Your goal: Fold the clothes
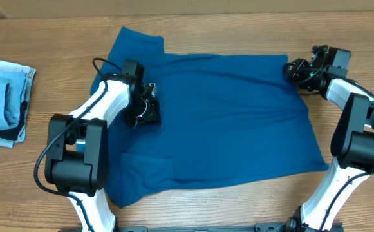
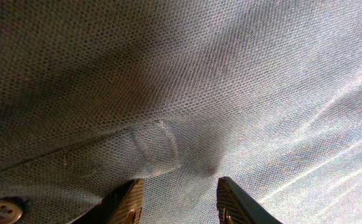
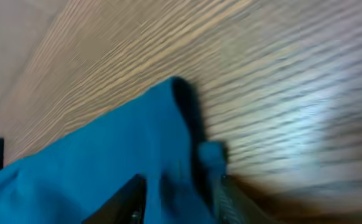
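The clothes (image 1: pixel 225 116), a deep teal short-sleeved shirt, lie spread flat across the middle of the table. My left gripper (image 1: pixel 147 111) is down on the shirt's left part, near the collar. Up close, its fingers (image 2: pixel 177 193) stand apart, pressed into the weave (image 2: pixel 230 74) beside the placket, with a button (image 2: pixel 2 210) at the lower left. My right gripper (image 1: pixel 295 68) is at the shirt's far right corner. In the blurred right wrist view its fingers (image 3: pixel 181 193) stand apart, and the shirt's edge (image 3: pixel 93 168) runs between them.
A pale blue denim stack (image 1: pixel 3 100) with a dark edge lies at the table's left edge. Bare wooden tabletop (image 3: pixel 280 81) surrounds the shirt. Both arm bases stand at the near edge.
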You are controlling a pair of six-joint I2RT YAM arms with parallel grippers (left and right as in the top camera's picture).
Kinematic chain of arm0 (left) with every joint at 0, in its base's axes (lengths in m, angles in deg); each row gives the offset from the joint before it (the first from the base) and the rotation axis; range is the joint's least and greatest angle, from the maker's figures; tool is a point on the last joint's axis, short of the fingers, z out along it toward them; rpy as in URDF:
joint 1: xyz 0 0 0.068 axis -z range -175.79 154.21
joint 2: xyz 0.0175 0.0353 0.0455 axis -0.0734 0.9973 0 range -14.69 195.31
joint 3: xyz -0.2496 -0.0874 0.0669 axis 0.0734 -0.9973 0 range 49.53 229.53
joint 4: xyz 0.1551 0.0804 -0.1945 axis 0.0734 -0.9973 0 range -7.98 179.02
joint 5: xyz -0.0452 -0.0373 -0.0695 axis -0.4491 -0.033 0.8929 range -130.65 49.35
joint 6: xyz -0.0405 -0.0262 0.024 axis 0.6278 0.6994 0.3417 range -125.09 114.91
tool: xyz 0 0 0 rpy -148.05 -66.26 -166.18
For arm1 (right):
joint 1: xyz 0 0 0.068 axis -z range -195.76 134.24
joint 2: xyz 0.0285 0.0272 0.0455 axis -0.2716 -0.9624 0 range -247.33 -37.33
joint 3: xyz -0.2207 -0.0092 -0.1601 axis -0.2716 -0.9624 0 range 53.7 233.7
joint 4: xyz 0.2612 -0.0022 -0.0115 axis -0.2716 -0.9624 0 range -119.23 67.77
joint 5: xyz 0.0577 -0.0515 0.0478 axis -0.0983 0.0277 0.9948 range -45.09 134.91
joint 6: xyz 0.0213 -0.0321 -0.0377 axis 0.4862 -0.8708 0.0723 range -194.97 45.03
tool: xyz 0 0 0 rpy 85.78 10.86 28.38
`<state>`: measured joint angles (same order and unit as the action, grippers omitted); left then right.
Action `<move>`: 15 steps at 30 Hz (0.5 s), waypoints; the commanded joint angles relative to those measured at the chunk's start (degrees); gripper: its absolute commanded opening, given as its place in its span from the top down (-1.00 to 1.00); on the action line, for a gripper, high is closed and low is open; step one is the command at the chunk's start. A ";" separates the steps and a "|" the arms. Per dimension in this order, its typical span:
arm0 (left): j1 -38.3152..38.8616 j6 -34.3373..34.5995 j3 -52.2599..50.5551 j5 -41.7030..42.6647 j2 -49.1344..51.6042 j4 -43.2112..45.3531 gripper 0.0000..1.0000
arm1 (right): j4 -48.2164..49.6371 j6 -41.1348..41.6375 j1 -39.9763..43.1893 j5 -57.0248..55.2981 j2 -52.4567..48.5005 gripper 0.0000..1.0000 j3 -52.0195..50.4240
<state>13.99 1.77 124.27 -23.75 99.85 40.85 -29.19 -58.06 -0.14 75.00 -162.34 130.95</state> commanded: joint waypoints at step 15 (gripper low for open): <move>0.11 -1.09 0.42 -1.88 0.79 0.04 0.14 | 1.33 -3.58 -0.02 4.74 3.26 0.60 1.27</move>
<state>13.99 1.77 124.27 -23.72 99.85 40.85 -28.23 -61.18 -0.45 78.89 -162.30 130.95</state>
